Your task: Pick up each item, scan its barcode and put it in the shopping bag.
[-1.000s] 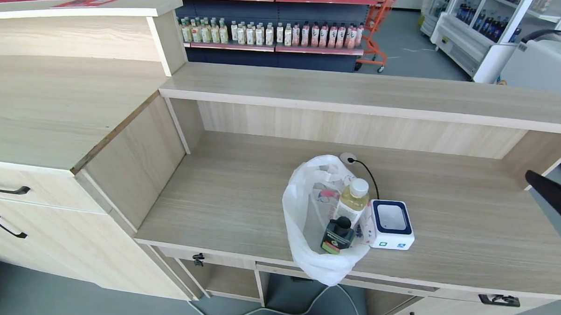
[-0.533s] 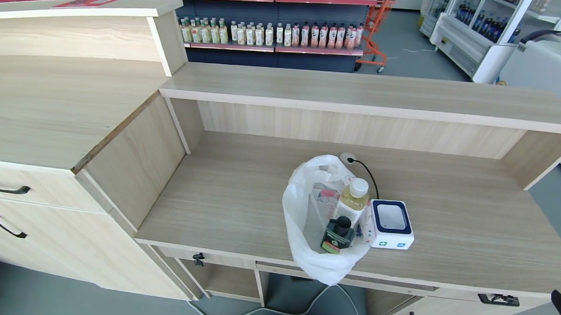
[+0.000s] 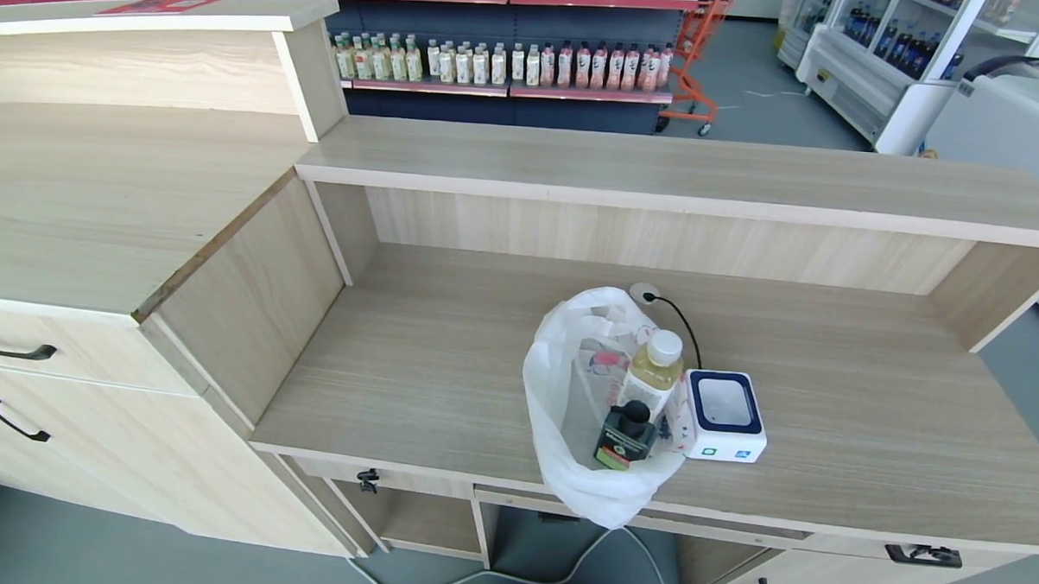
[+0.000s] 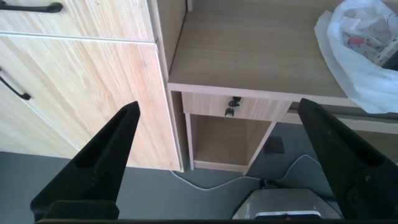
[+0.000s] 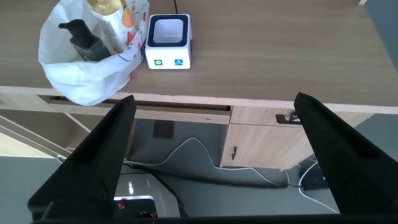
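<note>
The white shopping bag [image 3: 566,449] stands open at the counter's front edge. Inside it are a yellow drink bottle [image 3: 655,368] with a white cap, a dark bottle [image 3: 625,436] with a black top, and a packet with pink print [image 3: 602,364]. The white scanner [image 3: 724,414] with a dark-rimmed window sits against the bag's right side. My left gripper [image 4: 217,106] hangs open above and in front of the counter, left of the bag [image 4: 357,56]. My right gripper [image 5: 214,98] is open too, above and in front of the counter, near the scanner [image 5: 168,40] and bag [image 5: 87,62].
A black cable [image 3: 683,319] runs from the scanner to a port in the counter [image 3: 439,367]. A raised shelf [image 3: 662,172] backs the counter and a tall cabinet [image 3: 99,199] stands to its left. Drawers with black handles [image 3: 923,557] sit under the front edge.
The right arm's dark tip, seen at the head view's right edge, dropped to the lower right corner and then left that view. Bag, bottles and scanner have not moved.
</note>
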Robot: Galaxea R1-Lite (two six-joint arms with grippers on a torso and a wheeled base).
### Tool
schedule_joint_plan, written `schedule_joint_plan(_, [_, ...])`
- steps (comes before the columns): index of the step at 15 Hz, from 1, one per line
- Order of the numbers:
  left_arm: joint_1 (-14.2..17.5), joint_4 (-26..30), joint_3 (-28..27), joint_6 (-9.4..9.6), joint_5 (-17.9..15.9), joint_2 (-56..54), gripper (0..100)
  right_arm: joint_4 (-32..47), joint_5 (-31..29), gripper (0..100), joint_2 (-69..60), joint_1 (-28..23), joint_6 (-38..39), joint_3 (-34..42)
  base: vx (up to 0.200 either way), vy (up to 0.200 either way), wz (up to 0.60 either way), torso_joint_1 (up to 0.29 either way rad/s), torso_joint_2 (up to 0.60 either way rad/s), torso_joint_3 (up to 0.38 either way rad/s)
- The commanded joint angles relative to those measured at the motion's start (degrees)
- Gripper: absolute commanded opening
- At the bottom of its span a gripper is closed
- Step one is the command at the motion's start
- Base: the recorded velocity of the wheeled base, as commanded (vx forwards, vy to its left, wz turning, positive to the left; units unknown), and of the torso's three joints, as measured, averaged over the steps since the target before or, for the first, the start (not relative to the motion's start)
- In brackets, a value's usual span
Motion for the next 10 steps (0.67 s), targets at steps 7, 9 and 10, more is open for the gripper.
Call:
schedule_joint_plan(7, [-0.02, -0.01, 0.01, 0.02, 0.07, -0.02, 100, 0.27, 0.09, 100, -1.71, 0.12, -0.52, 0.05, 0.000, 0.000, 0.00, 0.000, 0.00, 0.000])
schedule_joint_plan(9, [-0.02, -0.01, 0.01, 0.02, -0.02, -0.02, 100, 0.36, 0.09, 100, -1.71, 0.12, -0.78, 0.05, 0.000, 0.000, 0.00, 0.000, 0.00, 0.000])
schedule_joint_plan(10, [-0.02, -0.01, 0.01, 0.02, -0.02, -0.02, 100, 0.36, 0.09, 100, -1.71, 0.12, -0.78, 0.05, 0.000, 0.000, 0.00, 0.000, 0.00, 0.000])
